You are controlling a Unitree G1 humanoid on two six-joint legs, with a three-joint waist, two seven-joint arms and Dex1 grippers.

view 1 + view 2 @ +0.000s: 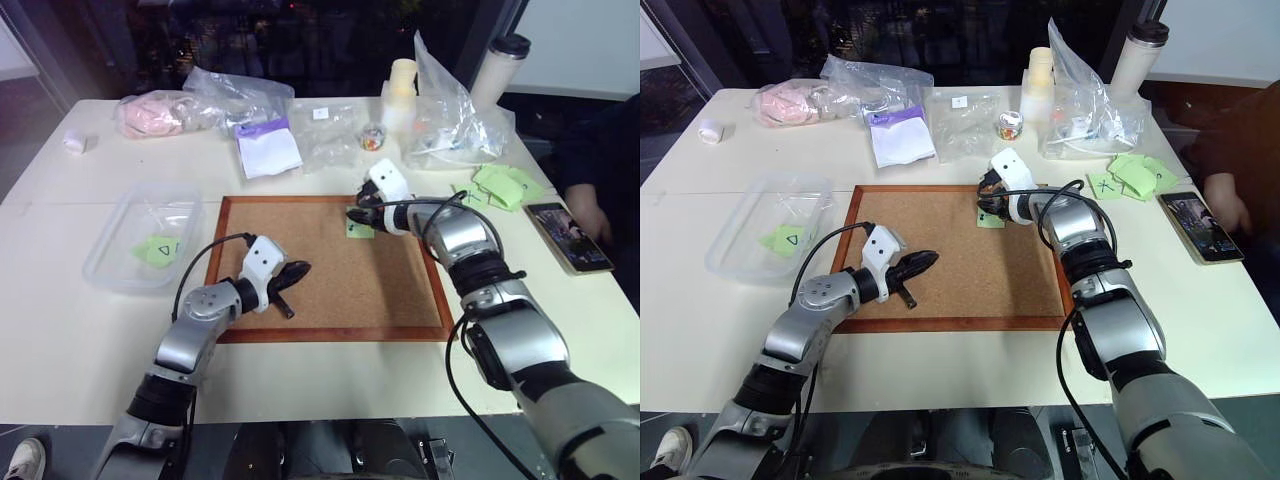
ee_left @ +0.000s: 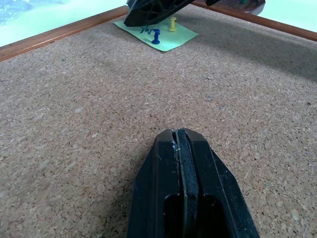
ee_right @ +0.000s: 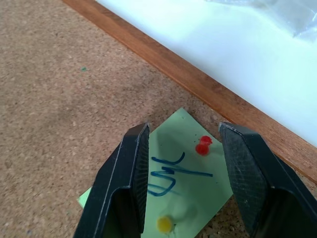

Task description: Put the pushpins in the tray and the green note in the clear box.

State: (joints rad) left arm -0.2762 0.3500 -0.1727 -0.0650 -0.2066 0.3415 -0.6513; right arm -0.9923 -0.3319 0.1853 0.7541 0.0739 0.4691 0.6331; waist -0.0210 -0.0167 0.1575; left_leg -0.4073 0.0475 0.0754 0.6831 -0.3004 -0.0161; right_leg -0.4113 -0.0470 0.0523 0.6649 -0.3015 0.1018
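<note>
The green note (image 1: pixel 360 231) with a blue scribble lies on the cork board (image 1: pixel 330 295) near its far edge. Pushpins stick in it: a red one (image 3: pixel 202 145), a yellow one (image 3: pixel 165 224) and a blue one (image 2: pixel 156 36). My right gripper (image 3: pixel 185 131) hangs open just above the note, its fingers either side of the red pin without touching it. My left gripper (image 1: pixel 297 270) is shut and empty, low over the board's near left part. The clear box (image 1: pixel 120 265) stands left of the board. A rim of the dark reddish tray (image 2: pixel 247 5) peeks past the board's frame.
Inside the clear box lies a green note with a triangle (image 1: pixel 160 249). Clear plastic bags (image 1: pixel 450 120), a cup (image 1: pixel 500 60) and a small jar (image 1: pixel 372 138) line the table's back. Green notes marked X (image 1: pixel 505 185), a phone (image 1: pixel 568 235) and a person's hand (image 1: pixel 592 215) are at the right.
</note>
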